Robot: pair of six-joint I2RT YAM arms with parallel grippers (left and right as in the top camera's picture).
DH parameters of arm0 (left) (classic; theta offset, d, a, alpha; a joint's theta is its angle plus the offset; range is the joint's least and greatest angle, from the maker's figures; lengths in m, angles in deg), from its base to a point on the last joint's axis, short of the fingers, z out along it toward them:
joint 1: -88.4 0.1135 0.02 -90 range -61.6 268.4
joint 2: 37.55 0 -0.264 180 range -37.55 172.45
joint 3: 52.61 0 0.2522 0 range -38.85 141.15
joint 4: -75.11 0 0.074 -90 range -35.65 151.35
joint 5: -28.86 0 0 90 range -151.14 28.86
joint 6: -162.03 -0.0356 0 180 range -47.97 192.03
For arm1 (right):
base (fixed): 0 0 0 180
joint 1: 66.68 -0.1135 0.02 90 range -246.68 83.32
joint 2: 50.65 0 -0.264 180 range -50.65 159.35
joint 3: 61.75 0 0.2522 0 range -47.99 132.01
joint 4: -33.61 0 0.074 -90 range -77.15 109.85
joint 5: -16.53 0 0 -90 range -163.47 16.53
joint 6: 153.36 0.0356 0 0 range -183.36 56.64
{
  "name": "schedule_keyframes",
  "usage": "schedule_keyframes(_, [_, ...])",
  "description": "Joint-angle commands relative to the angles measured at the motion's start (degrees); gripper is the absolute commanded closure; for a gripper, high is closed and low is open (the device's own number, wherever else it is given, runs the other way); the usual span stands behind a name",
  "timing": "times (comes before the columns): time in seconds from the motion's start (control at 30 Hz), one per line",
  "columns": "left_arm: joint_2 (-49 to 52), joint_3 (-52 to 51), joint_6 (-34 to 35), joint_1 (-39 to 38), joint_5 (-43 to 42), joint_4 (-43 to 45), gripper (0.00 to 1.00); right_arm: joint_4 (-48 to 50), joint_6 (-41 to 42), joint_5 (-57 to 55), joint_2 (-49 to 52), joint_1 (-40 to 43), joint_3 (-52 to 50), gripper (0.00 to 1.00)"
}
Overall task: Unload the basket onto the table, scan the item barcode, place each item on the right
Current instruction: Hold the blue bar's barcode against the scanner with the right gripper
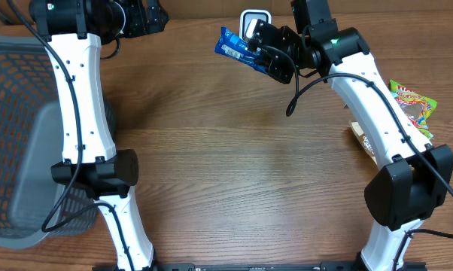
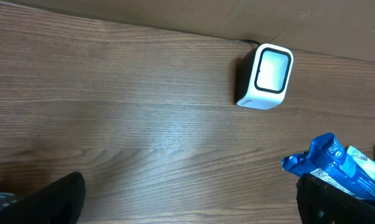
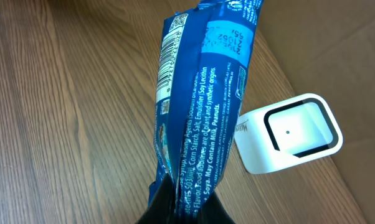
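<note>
A blue snack packet (image 3: 200, 93) is pinched at its lower end by my right gripper (image 3: 189, 200), which is shut on it. Its barcode (image 3: 169, 53) shows along the left edge. In the overhead view the blue packet (image 1: 232, 47) hangs above the table's far middle, just left of the white barcode scanner (image 1: 254, 21). The scanner (image 3: 290, 132) stands right of the packet in the right wrist view, window up. My left gripper (image 2: 190, 199) is open over bare wood with nothing between its fingers; the scanner (image 2: 266, 76) and the packet (image 2: 334, 165) lie ahead to its right.
A grey mesh basket (image 1: 19, 143) fills the left side. A green and yellow snack packet (image 1: 414, 105) and a tan box (image 1: 364, 140) lie by the right arm. A cardboard wall runs along the far table edge (image 2: 175, 12).
</note>
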Motion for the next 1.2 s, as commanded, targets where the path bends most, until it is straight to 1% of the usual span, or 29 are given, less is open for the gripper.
schedule_keyframes(0.0, [-0.9,0.8,0.3,-0.1,-0.4,0.2,0.0,0.0,-0.7,3.6,-1.6,-0.3,1.0,0.96])
schedule_keyframes(0.03, [-0.9,0.8,0.3,-0.1,-0.4,0.2,0.0,-0.2,-0.7,5.3,-1.6,-0.3,1.0,0.96])
schedule_keyframes(0.13, [-0.9,0.8,0.3,-0.1,-0.4,0.2,0.0,-0.2,-0.8,5.8,-1.6,-0.2,1.0,0.96])
schedule_keyframes(0.23, [-0.9,0.8,0.3,-0.1,-0.4,0.2,0.0,0.5,-0.1,1.1,-1.6,-0.2,1.0,0.96])
schedule_keyframes(0.33, [-0.9,0.8,0.3,-0.1,-0.4,0.2,0.0,2.2,-0.1,-9.6,-1.6,-0.2,0.9,0.96])
schedule_keyframes(0.43, [-0.9,0.8,0.3,-0.1,-0.4,0.2,0.0,6.5,2.9,-23.5,-1.4,-0.5,0.9,0.96])
schedule_keyframes(0.5, [-0.9,0.8,0.3,-0.1,-0.4,0.2,0.0,9.3,3.1,-30.8,-1.2,-0.9,0.8,0.96])
schedule_keyframes(0.57, [-0.9,0.8,0.3,-0.1,-0.4,0.2,0.0,14.8,3.1,-41.5,-0.2,-1.4,0.8,0.96])
schedule_keyframes(0.63, [-0.9,0.8,0.3,-0.1,-0.4,0.2,0.0,20.3,2.2,-49.7,1.4,-2.0,0.8,0.96])
schedule_keyframes(0.8, [-0.9,0.8,0.3,-0.1,-0.4,0.2,0.0,34.9,1.9,-63.4,6.4,-3.2,0.8,0.96])
schedule_keyframes(0.93, [-0.9,0.8,0.3,-0.1,-0.4,0.2,0.0,47.9,-1.1,-68.7,12.2,-4.2,0.8,0.96])
schedule_keyframes(0.97, [-0.9,0.8,0.3,-0.1,-0.4,0.2,0.0,49.9,-1.7,-69.3,13.1,-4.2,0.8,0.96])
schedule_keyframes(1.0, [-0.9,0.8,0.3,-0.1,-0.4,0.2,0.0,53.9,-4.1,-70.1,15.1,-4.4,0.8,0.96])
schedule_keyframes(1.03, [-0.9,0.8,0.3,-0.1,-0.4,0.2,0.0,55.6,-5.1,-70.3,16.1,-4.5,0.8,0.96])
schedule_keyframes(1.07, [-0.9,0.8,0.3,-0.1,-0.4,0.2,0.0,59.7,-8.0,-71.0,18.2,-4.8,0.8,0.96])
schedule_keyframes(1.17, [-0.9,0.8,0.3,-0.1,-0.4,0.2,0.0,63.8,-10.9,-71.0,21.1,-5.3,0.8,0.96])
